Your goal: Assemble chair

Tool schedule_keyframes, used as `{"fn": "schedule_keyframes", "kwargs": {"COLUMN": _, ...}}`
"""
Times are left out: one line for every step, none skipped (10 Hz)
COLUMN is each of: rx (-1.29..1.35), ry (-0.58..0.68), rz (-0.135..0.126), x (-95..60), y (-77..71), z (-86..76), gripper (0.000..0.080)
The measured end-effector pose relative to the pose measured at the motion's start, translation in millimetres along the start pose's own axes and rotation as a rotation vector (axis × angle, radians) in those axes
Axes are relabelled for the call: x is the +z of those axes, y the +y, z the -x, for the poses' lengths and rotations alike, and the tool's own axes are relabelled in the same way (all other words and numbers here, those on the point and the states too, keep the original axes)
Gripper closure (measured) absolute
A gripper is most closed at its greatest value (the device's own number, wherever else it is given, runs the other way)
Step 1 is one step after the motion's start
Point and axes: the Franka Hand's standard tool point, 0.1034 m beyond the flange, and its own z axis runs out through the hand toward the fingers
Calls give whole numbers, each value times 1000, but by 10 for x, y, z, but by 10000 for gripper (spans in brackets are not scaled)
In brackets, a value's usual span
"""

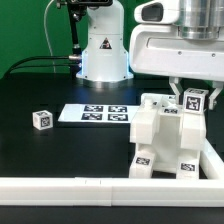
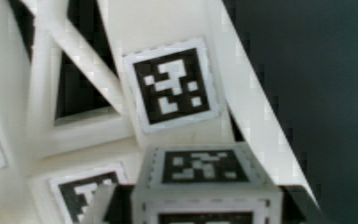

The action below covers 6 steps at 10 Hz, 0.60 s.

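Near the exterior view's right, the white chair (image 1: 168, 138) stands on the black tabletop (image 1: 60, 150), just behind the long white rail (image 1: 100, 188); the gripper (image 1: 193, 100) sits over a tagged cube on top of its right post, jaws astride it, though a firm clamp I cannot tell; another small tagged cube (image 1: 41, 119) lies well apart, beside the marker board (image 1: 95, 114).

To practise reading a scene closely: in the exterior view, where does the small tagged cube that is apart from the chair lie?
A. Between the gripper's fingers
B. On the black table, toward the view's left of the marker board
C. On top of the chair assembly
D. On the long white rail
B: the small cube sits alone on the black table, to the view's left of the marker board, apart from the chair assembly.
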Motion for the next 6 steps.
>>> {"fn": "schedule_keyframes", "kwargs": {"rx": 137, "ry": 1, "rz": 0, "x": -3, "y": -3, "z": 1, "gripper": 536}}
{"fn": "schedule_keyframes", "kwargs": {"rx": 281, "ry": 5, "rz": -2, "x": -12, "y": -13, "z": 1, "gripper": 536}}
{"fn": "schedule_keyframes", "kwargs": {"rx": 389, "ry": 15, "rz": -12, "x": -14, "y": -23, "z": -9, "gripper": 535}}
{"fn": "schedule_keyframes", "kwargs": {"rx": 543, "ry": 10, "rz": -31, "x": -7, "y": -19, "z": -9, "gripper": 535}}
{"fn": "schedule_keyframes", "kwargs": {"rx": 692, "ry": 6, "rz": -55, "x": 7, "y": -27, "z": -10, "gripper": 535}}
{"fn": "schedule_keyframes", "kwargs": {"rx": 778, "ry": 0, "rz": -65, "x": 7, "y": -36, "z": -4, "gripper": 535}}
